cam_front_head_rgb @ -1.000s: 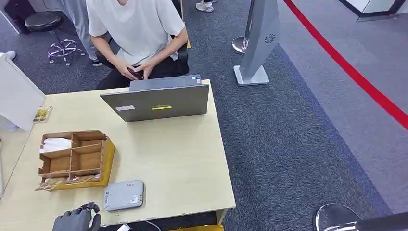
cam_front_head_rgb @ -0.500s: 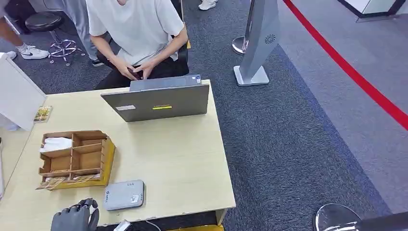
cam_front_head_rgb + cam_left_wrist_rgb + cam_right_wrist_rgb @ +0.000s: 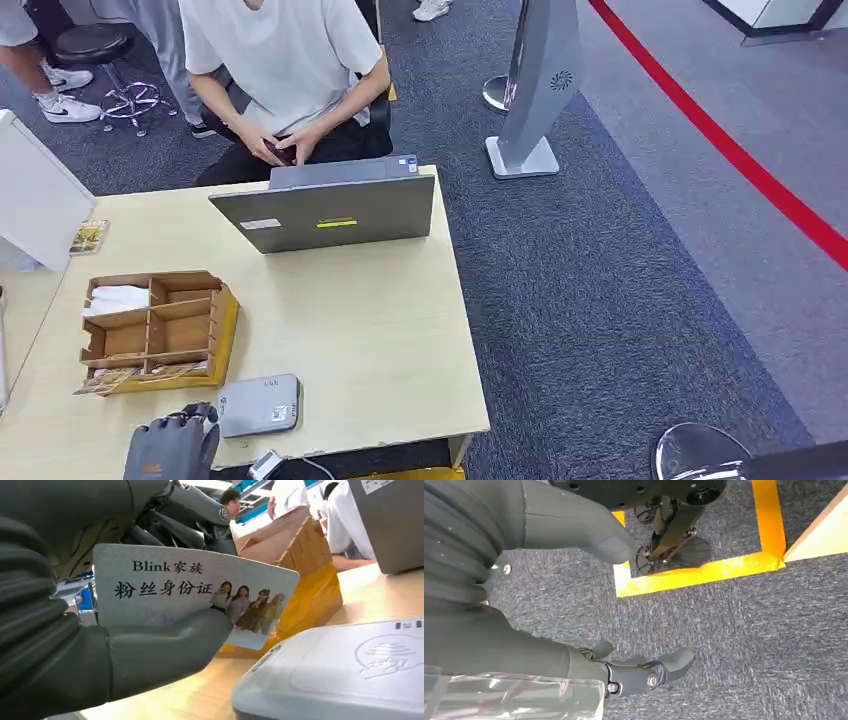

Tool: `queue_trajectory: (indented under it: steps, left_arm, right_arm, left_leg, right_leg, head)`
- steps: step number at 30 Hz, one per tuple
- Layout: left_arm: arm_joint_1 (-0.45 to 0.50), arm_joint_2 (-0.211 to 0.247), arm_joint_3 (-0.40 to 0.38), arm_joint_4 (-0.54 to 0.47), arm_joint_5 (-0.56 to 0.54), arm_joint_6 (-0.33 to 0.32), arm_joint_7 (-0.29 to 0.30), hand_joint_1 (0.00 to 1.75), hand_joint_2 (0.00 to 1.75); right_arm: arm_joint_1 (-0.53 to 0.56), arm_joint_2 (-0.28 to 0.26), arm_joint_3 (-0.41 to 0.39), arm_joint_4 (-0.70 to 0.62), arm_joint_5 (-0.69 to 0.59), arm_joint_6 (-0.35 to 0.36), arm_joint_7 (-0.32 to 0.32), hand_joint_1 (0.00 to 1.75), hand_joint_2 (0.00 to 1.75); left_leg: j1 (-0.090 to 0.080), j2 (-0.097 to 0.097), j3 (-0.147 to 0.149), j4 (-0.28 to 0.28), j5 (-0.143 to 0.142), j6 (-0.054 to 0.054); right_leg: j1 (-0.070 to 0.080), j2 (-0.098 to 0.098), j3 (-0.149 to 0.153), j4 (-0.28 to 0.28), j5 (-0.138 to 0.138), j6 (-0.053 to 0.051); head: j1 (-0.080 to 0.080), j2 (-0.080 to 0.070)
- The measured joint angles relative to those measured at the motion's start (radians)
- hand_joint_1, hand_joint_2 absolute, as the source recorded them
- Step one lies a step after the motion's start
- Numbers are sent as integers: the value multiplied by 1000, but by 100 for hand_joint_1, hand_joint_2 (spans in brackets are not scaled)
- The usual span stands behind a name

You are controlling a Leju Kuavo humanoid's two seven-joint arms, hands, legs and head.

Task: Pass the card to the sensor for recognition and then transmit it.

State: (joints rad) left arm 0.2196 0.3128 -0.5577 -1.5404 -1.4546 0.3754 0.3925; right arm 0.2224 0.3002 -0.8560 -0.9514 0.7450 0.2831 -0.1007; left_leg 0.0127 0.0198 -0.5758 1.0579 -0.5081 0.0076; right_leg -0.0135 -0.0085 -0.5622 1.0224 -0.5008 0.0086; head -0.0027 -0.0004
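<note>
My left hand (image 3: 172,447) is at the table's near edge, just left of the grey card reader (image 3: 259,405). In the left wrist view the hand (image 3: 75,645) pinches a pale card (image 3: 190,590) printed with dark text and a row of figures, thumb under it and fingers behind. The card stands on edge close beside the reader (image 3: 345,672), not touching it. My right hand (image 3: 574,540) hangs beside the table over the grey carpet, fingers (image 3: 649,672) spread and holding nothing.
A wooden compartment box (image 3: 155,330) on a yellow base stands behind the reader. A grey laptop (image 3: 325,212) sits at the table's far side, with a seated person (image 3: 285,70) behind it. A white board (image 3: 35,195) stands at the left. Yellow floor tape (image 3: 704,570) runs below the table.
My left hand has risen and shifted right along the near edge, coming closer to the card reader. The person at the far left has walked further into view.
</note>
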Motion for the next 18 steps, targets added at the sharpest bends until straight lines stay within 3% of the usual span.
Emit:
queue_trajectory:
  steps: [8, 18]
  left_arm:
    - [-12, -11, 0, 4, 10, -58, -31, 175, 175]
    - [-24, 19, 0, -5, 232, -238, -111, 175, 175]
  right_arm:
    - [0, 0, -2, 7, 5, 0, -8, 0, 175]
    - [-3, 0, -13, 11, 70, 32, -19, 0, 175]
  left_leg:
    - [0, 0, 0, 0, 0, 0]
    - [0, -2, 1, -1, 1, -1]
  right_leg:
    - [0, 0, 0, 0, 0, 0]
    - [0, -2, 3, 0, 0, 0]
  head:
    - [0, 0]
    - [0, 0]
